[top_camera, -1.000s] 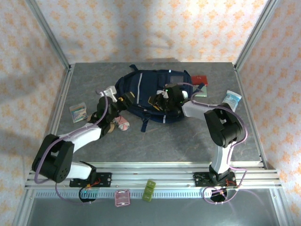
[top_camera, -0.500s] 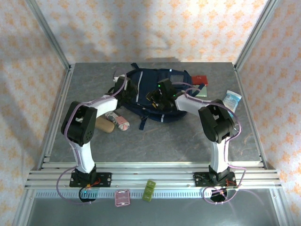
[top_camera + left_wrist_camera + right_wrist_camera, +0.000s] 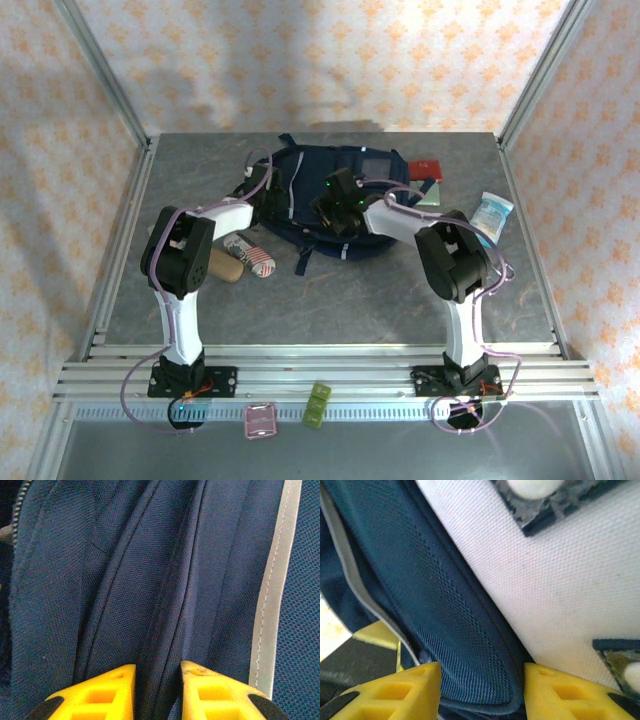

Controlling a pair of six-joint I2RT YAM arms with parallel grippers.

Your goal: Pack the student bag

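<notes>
Toward the far edge of the desk [image 3: 400, 290], near its middle, lies the student bag [image 3: 315, 165]. Since a second ago the left end effector [image 3: 157, 672] has stayed over the bag and narrowed, pinching a navy fold beside the white stripe [image 3: 272, 605]. Shifted slightly left, the right end effector [image 3: 482, 672] grips the bag's mesh edge.

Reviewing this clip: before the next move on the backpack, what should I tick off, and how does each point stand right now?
1. Left gripper astride a fold of the navy-blue fabric backpack: ok.
2. Left gripper pinching that fold firmly: cannot tell.
3. Right gripper clamped on the backpack's blue mesh edge: ok.
4. Main opening held wide: cannot tell.
5. Red flat box and white-and-blue packet packed: not ok, both lie beside the backpack.
</notes>
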